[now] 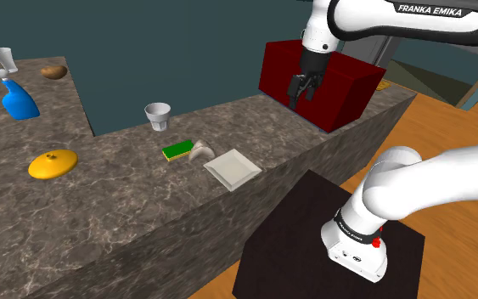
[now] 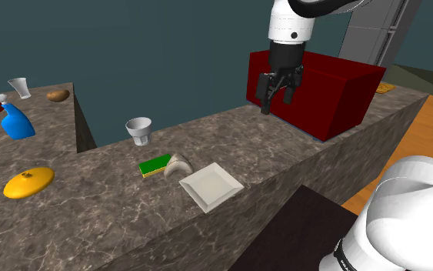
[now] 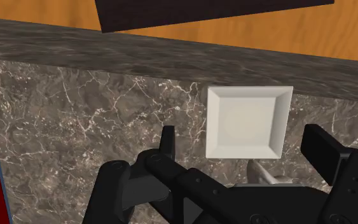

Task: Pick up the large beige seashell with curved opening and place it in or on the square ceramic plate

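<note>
Only readable text: "FRANKA EMIKA" on my white arm (image 1: 432, 12). My gripper (image 1: 303, 87) hangs spread wide and empty above the marble counter (image 1: 126, 212), in front of one dark red box (image 1: 347, 85). One beige seashell (image 1: 199, 151) lies on the counter, just beside one green-and-yellow sponge (image 1: 177, 150) and near one white square plate (image 1: 233, 168), well apart from my gripper; also one white cup (image 1: 158, 115), one yellow dish (image 1: 53, 163), one blue spray bottle (image 1: 18, 100).

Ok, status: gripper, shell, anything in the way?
Gripper open, empty, up by the red box. Seashell on the counter between green sponge and square plate, not yet picked. Sponge close beside shell.
</note>
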Robot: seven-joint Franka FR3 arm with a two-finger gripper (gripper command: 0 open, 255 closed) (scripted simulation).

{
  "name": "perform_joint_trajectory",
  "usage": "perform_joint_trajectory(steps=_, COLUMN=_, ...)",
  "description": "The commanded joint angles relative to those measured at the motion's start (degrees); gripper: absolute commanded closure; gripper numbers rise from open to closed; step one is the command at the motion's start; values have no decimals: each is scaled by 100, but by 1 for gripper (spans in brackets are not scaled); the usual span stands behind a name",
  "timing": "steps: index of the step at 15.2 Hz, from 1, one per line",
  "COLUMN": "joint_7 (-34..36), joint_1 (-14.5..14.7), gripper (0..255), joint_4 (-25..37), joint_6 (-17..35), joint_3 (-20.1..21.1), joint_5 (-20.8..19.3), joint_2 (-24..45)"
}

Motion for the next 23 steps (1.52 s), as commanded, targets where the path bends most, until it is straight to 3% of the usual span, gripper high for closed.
perform_joint_trajectory(steps=1, joint_7=0, joint_1=0, gripper=0, joint_4=0, joint_6=0, joint_3=0, joint_5=0, joint_2=0)
perform_joint_trajectory(steps=12, joint_7=-911, joint_1=413, gripper=0, joint_4=911, joint_6=1255, joint_3=-17, joint_5=-144, joint_2=2554)
perform_joint_trajectory(steps=23, joint_7=-1665, joint_1=702, gripper=0, joint_4=2515, joint_6=1790, joint_3=198, joint_5=-317, joint_2=5067)
